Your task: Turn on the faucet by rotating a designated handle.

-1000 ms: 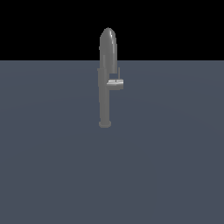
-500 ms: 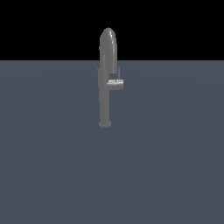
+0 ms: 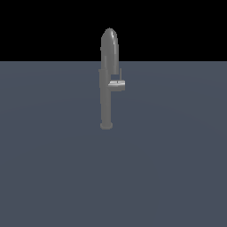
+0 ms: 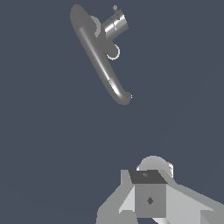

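Flat slate-grey ground (image 3: 53,177) fills the scene under a black backdrop. One faucet (image 3: 106,97) stands on it, a little toward the exterior view's left of centre, and it carries one handle (image 3: 117,84). No arm shows in the exterior view.

The faucet's long axis is upright: a slim column rising from a small round base flange to a rounded arched top. The handle is a short stub jutting sideways toward the exterior view's right, about halfway up the fixture, with a thin rod standing up from it.

The wrist view looks down on the faucet (image 4: 100,57) from above, its spout running diagonally and the handle (image 4: 116,24) sticking out beside it. The gripper (image 4: 148,197) sits well apart from the faucet, touching nothing; whether its jaws are apart or together cannot be told.

Compared with half a second ago, faucet and handle stand unchanged.
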`<state>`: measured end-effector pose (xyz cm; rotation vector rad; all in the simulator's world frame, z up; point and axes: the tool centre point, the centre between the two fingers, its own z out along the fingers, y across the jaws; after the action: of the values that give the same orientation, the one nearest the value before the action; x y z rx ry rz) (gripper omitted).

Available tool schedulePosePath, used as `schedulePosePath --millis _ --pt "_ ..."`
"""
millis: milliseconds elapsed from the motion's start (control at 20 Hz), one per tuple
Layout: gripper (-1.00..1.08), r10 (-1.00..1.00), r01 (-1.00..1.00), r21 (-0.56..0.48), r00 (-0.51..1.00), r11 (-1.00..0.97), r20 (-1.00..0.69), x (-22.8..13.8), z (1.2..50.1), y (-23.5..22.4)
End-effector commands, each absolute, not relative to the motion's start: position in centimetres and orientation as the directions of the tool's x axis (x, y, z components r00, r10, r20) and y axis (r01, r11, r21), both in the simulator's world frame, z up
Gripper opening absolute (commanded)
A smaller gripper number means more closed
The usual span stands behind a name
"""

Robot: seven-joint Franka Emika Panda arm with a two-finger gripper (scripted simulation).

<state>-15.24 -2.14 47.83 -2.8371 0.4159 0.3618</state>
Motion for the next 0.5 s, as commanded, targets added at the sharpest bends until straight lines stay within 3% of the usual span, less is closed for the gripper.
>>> schedulePosePath --millis 0,450 --pt "-1.00 -0.265 -0.346 -0.226 0.909 -0.911 -0.323 -13.9 47.5 -2.0" --pt "-1.00 -0.310 -0.478 -0.274 0.818 -0.834 -0.484 -9.0 45.7 -1.8"
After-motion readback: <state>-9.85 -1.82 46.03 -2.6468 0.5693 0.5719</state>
